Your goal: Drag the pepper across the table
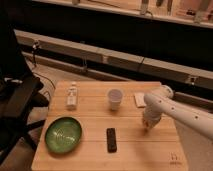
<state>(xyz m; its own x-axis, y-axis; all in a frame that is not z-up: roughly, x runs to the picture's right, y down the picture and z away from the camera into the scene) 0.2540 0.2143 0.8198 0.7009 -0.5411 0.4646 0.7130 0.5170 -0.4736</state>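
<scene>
The light wooden table [90, 152] has a small dark logo [174, 158] at its front right corner. My white arm reaches in from the right, and my gripper [147, 125] points down onto the table's right side, right of the black remote [111, 139]. The pepper does not show; the gripper end covers the spot where it touches the table.
A white cup [115, 98] stands at the table's middle back. A white flat packet [139, 99] lies behind the gripper. A green bowl [63, 134] is at the front left and a small bottle [72, 96] at the back left. A black chair [17, 107] stands left of the table.
</scene>
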